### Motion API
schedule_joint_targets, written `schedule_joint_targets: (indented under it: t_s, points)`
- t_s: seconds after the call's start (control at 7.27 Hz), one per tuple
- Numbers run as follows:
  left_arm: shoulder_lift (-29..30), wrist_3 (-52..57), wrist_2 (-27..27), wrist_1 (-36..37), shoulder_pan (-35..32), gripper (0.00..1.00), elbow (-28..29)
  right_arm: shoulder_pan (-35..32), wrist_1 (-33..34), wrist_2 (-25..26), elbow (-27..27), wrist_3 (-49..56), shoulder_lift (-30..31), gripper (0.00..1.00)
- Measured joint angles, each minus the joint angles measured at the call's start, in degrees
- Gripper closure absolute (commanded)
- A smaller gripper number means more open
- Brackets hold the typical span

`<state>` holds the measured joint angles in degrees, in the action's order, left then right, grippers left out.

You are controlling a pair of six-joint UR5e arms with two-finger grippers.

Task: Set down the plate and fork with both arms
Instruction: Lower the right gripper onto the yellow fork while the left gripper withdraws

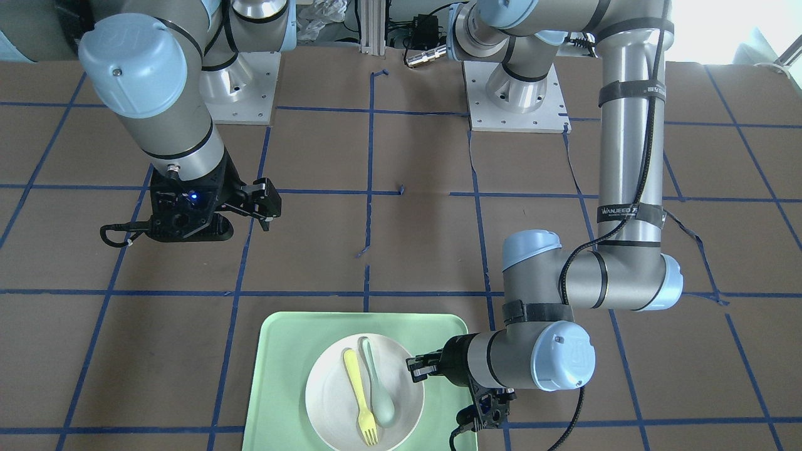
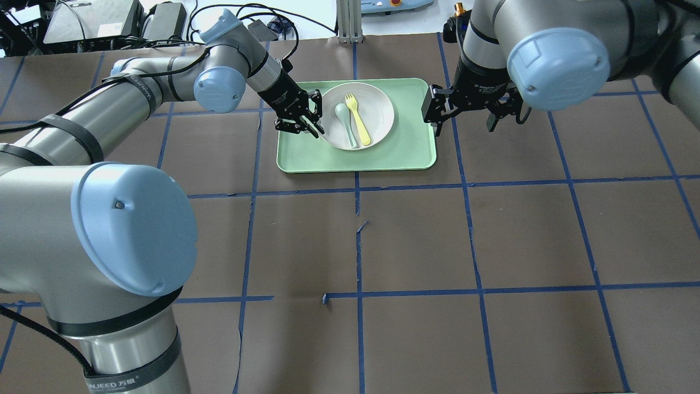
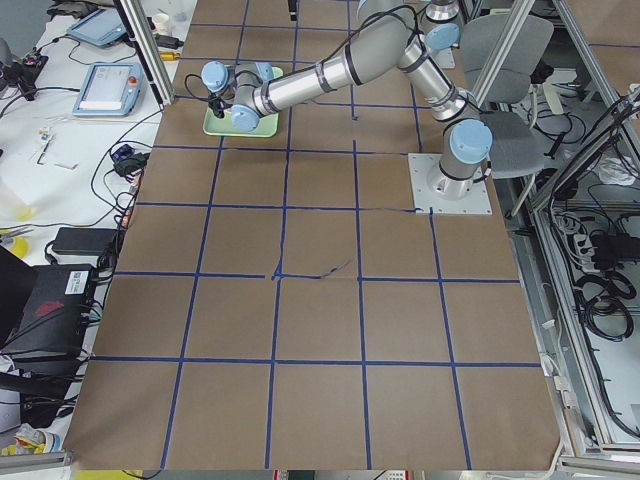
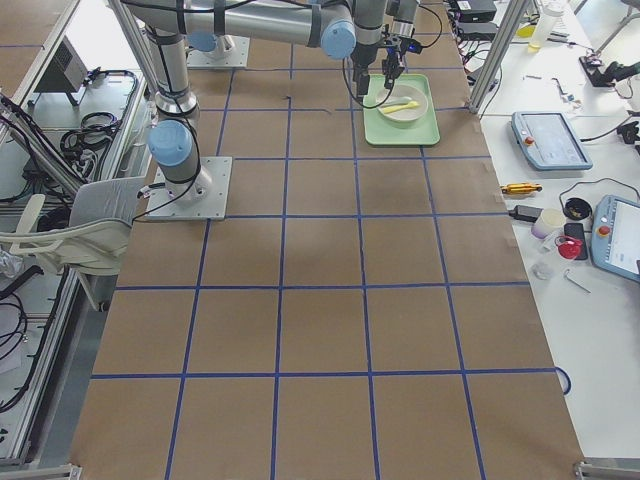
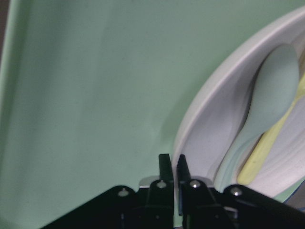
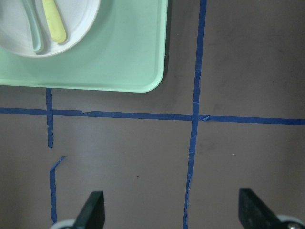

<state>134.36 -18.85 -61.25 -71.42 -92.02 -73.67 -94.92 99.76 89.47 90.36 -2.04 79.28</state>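
Note:
The round white plate [image 2: 378,109] lies on the light-green tray [image 2: 407,150]. The pale yellow fork [image 2: 358,117] lies in it beside a grey-green spoon [image 2: 343,117]. My left gripper [image 2: 307,119] is at the plate's left rim. In the left wrist view it [image 5: 172,164] is shut on the rim of the plate [image 5: 209,133]. In the front view it [image 1: 416,368] meets the plate [image 1: 332,401] on the right. My right gripper [image 2: 465,117] is open and empty above the table, right of the tray. Its fingers [image 6: 95,210] stand wide apart.
The table is brown paper with a blue tape grid [image 2: 358,241]. The tray's corner [image 6: 152,81] shows in the right wrist view, with the plate [image 6: 76,19] and the fork [image 6: 53,21] above it. The arm bases [image 1: 517,106] stand at the robot's side.

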Motion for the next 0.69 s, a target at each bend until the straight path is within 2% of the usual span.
schedule_joint_targets:
  t_s: [0.28, 0.41, 0.55, 0.69]
  points:
    - [-2.88, -0.06, -1.74, 0.22, -0.04, 0.00, -0.75, -0.06, 3.14, -0.44, -0.26, 0.27, -0.89, 0.00]
    - [-5.13, 0.14, -7.53, -0.17, 0.13, 0.00, -1.01, -0.08, 7.58, -0.97, -0.55, 0.08, -2.86, 0.00]
    - [-7.29, 2.17, -15.97, -1.04, 0.70, 0.00, -1.39, -0.09, 12.81, -1.51, -0.91, -0.14, -5.48, 0.00]
    - [-9.41, 6.58, -21.71, -2.16, 2.12, 0.00, -2.29, -0.19, 16.99, -1.78, -2.16, -0.17, -8.53, 0.05]
